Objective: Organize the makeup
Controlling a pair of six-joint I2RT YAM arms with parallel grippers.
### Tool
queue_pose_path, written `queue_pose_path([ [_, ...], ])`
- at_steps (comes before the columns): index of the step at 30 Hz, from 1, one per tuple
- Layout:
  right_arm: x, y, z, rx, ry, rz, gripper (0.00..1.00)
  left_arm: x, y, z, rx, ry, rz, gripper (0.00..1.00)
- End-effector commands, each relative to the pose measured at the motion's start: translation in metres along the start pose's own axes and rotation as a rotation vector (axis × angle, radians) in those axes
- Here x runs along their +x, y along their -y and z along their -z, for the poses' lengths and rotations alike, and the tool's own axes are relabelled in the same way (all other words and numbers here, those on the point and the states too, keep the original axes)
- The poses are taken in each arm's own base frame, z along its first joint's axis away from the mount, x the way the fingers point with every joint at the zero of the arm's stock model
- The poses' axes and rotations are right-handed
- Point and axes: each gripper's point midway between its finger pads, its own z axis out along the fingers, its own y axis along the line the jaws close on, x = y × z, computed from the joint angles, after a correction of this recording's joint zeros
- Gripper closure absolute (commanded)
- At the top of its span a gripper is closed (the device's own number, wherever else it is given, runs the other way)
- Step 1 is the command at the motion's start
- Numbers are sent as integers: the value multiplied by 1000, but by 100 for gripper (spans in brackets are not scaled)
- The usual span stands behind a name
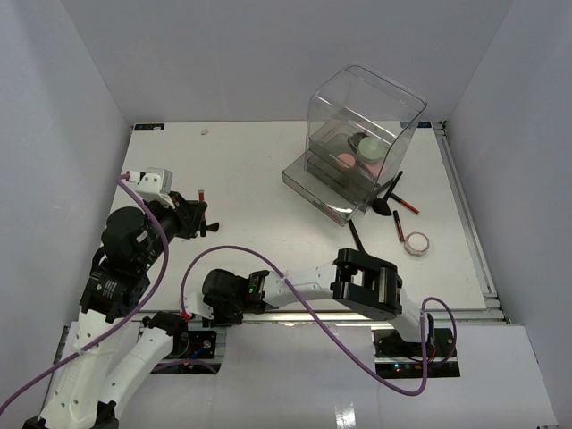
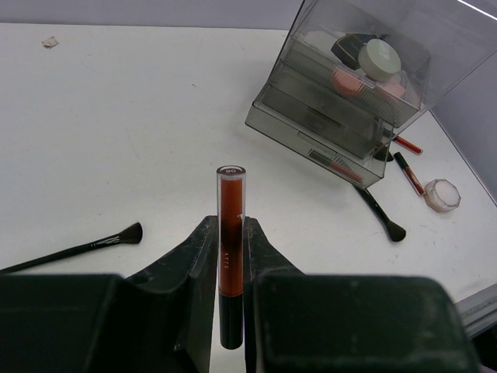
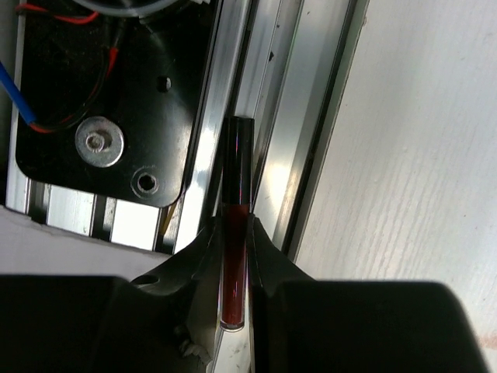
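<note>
Nearest you, along the front edge, runs the aluminium rail [image 3: 272, 116] with a black base plate [image 3: 70, 78] bolted beside it and red and blue wires on top. Only the right wrist view shows this closely. There your right hand [image 3: 234, 229] is clamped on a dark red tube [image 3: 238, 155], a finger pressed to each side, and the tube hangs over the rail rather than the bench. From overhead the tube is mostly hidden under that hand.

Your left hand [image 2: 231, 225] is clamped on an orange-red tube [image 2: 231, 202] with a clear cap, held above the white bench [image 1: 268, 179] on the left side. Its wrist view also shows a black-handled brush [image 2: 85, 247] lying flat at the left, of which the overhead view shows only the head.

Further out on the right lie another brush [image 1: 356, 236], a pale octagonal compact [image 1: 416, 242] and two slim red-and-black pencils [image 1: 396, 223], all near the clear drawer box [image 1: 357, 134]. Through the box's wall the left wrist view picks out a pale green compact [image 2: 379, 58] and a round pink compact [image 2: 347, 80].

A small scrap [image 1: 206, 130] lies by the far edge. Plain pale walls [image 1: 223, 54] close in the bench on three sides.
</note>
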Motion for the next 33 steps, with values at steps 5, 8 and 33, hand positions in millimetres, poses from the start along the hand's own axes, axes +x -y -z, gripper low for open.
queue_pose_path([
  [5,-51,15,78,-20,150,34,92,-27,10,6,27,52,15,100],
  [8,-46,35,106,23,177,39,92,-29,11,2,33,53,19,100],
  [33,181,288,388,976,-1,-344,75,8,65,-75,390,-24,201,100],
])
